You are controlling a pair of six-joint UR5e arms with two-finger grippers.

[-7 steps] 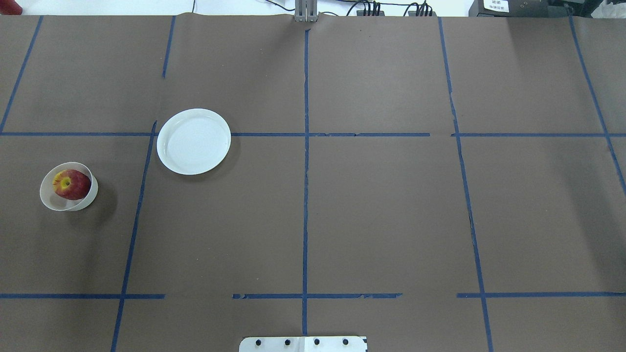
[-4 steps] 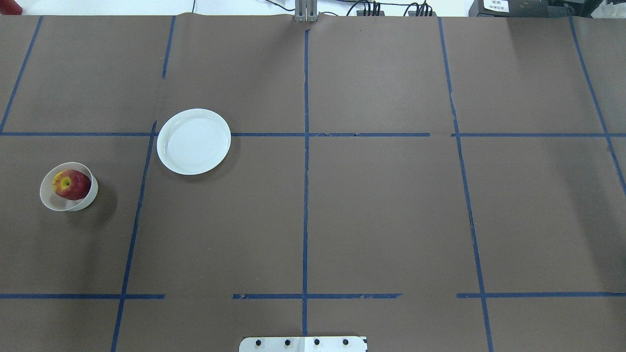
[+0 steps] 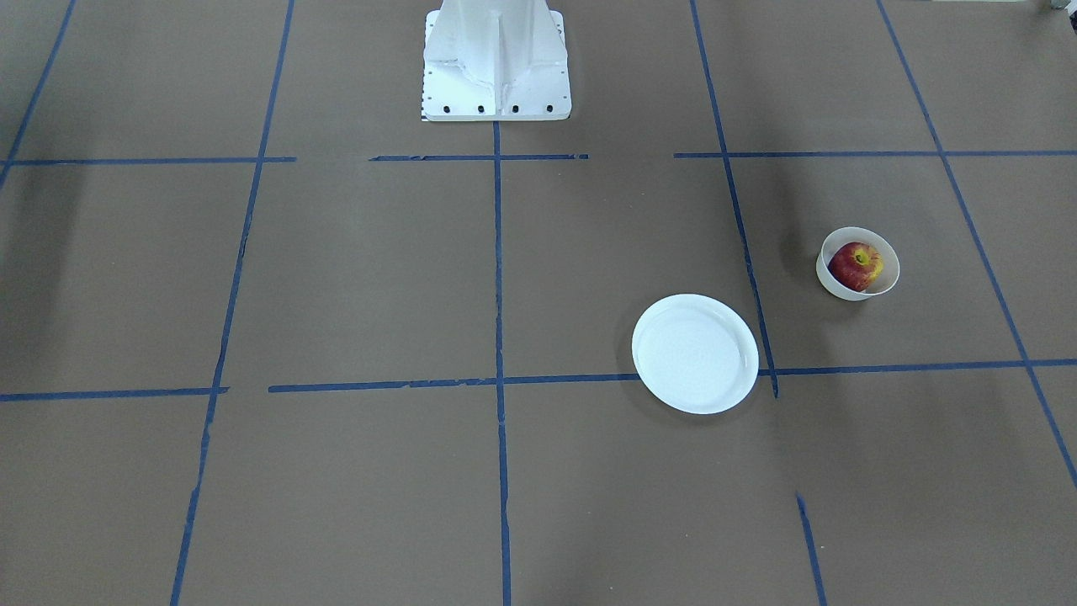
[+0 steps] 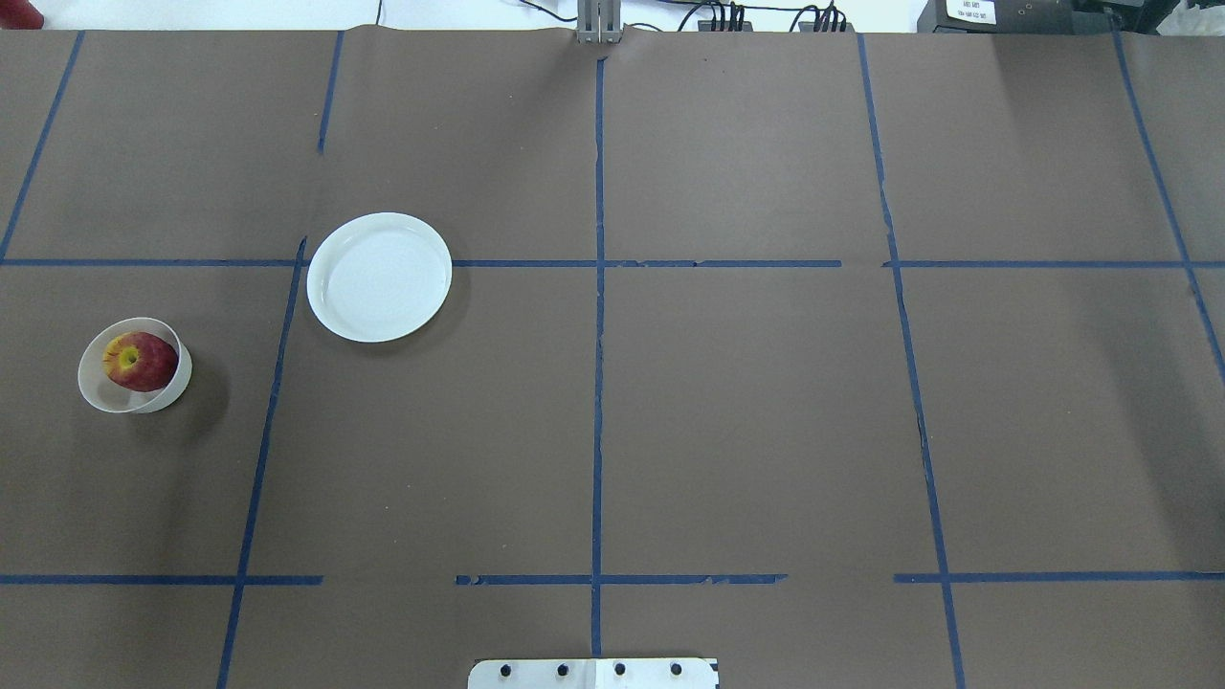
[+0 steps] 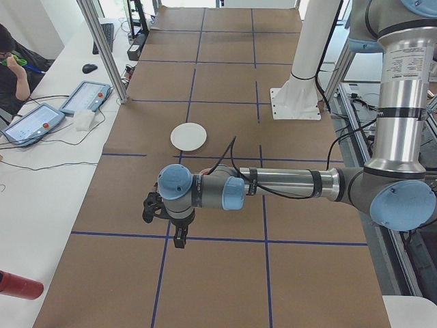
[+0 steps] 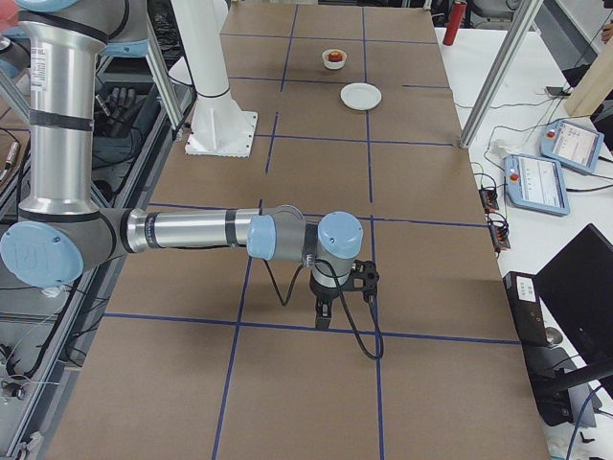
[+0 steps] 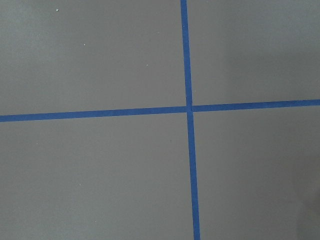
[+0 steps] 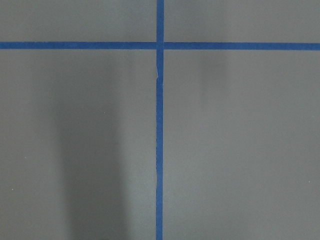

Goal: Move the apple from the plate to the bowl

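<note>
The red apple (image 4: pixel 141 361) with a yellow stem patch lies inside the small cream bowl (image 4: pixel 91 388) at the table's left; it also shows in the front view (image 3: pixel 855 266) in the bowl (image 3: pixel 841 290) and far off in the right side view (image 6: pixel 333 58). The white plate (image 4: pixel 379 277) is empty and stands apart from the bowl, further in and toward the middle (image 3: pixel 695 353). My left gripper (image 5: pixel 179 239) and right gripper (image 6: pixel 322 316) point down over bare table, seen only in the side views; I cannot tell whether they are open or shut.
Blue tape lines grid the brown table cover. The robot's white base (image 3: pixel 496 59) stands at the near middle edge. Side benches hold tablets (image 5: pixel 85 98) and a red can (image 5: pixel 17 285). A person (image 5: pixel 10 61) sits at the far bench.
</note>
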